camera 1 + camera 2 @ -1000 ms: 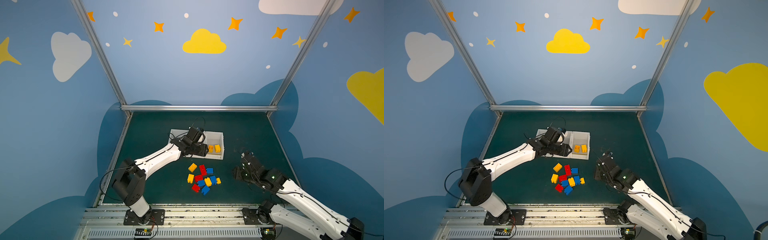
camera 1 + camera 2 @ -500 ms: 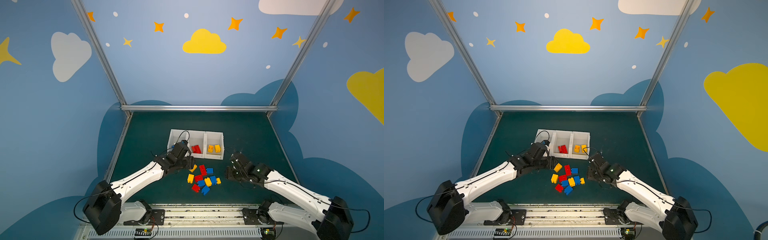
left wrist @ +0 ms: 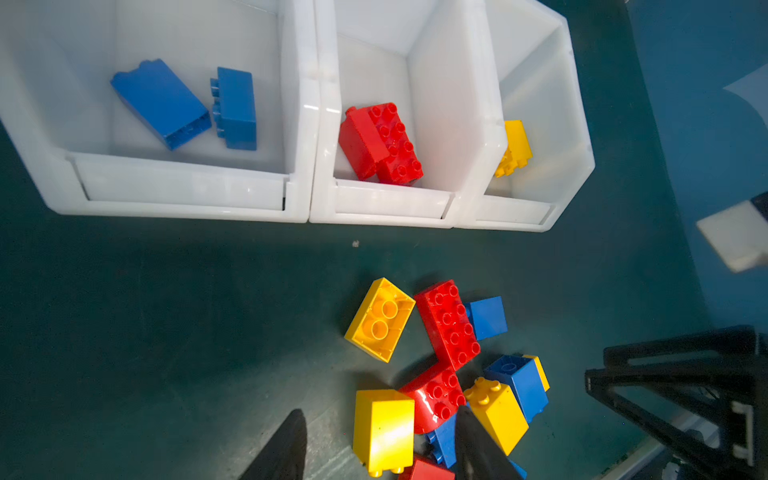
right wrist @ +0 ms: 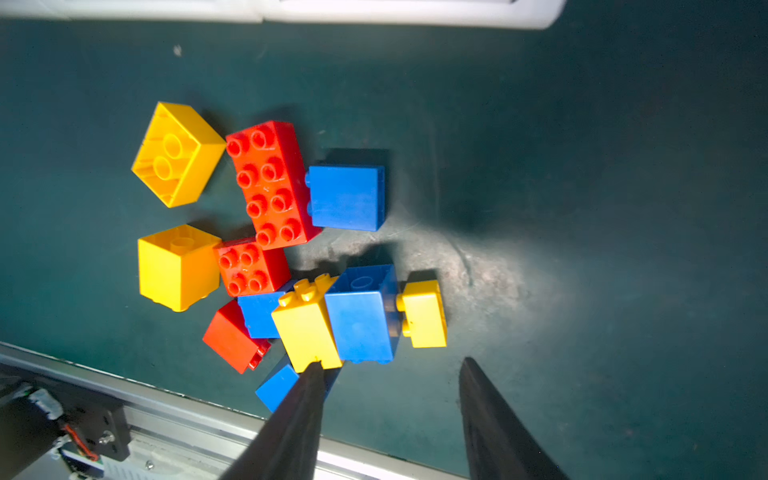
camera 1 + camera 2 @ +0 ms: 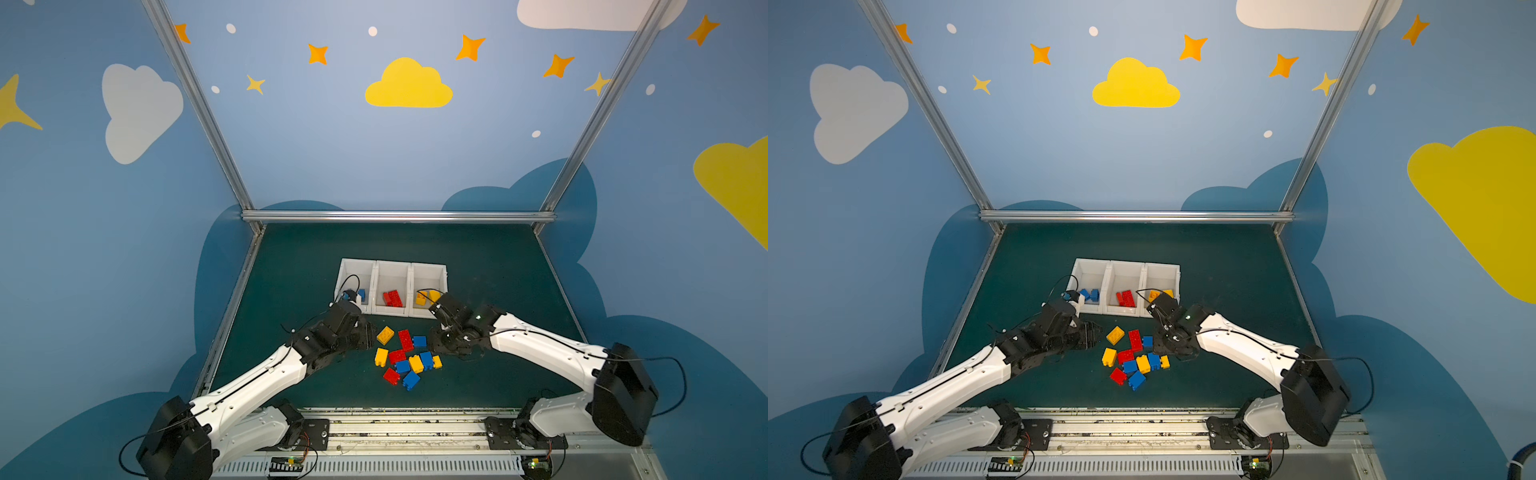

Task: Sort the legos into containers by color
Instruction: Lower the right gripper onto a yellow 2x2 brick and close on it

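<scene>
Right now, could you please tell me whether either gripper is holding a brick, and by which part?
Nothing is held: the left gripper and the right gripper both stand open and empty.

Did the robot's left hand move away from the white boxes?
Yes. The left gripper came from above the white plastic bins toward the near edge, beside the loose plastic bricks.

Green mat (image 5: 478, 270) — cloud-painted walls (image 5: 332, 145)
</scene>
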Action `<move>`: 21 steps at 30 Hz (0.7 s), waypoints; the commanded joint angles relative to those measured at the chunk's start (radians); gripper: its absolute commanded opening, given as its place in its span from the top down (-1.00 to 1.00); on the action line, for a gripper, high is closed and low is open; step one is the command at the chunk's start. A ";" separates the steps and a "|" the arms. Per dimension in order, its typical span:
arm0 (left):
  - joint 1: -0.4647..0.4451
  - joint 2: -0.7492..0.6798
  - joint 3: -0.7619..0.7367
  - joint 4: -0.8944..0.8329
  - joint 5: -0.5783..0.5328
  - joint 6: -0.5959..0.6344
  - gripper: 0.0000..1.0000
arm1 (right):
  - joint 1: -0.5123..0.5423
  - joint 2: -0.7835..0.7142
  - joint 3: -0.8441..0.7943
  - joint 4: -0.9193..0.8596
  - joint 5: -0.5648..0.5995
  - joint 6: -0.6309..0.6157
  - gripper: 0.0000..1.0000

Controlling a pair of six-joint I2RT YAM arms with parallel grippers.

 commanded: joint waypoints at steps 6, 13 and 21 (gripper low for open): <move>0.006 -0.078 -0.046 -0.020 -0.034 -0.028 -0.17 | 0.066 0.110 0.102 -0.074 -0.009 -0.031 -0.03; 0.010 -0.121 -0.077 -0.018 -0.048 -0.048 -0.17 | 0.133 0.213 0.216 -0.066 -0.033 -0.070 -0.03; 0.012 -0.157 -0.088 -0.045 -0.051 -0.052 -0.18 | 0.208 0.392 0.399 -0.100 -0.049 -0.136 -0.04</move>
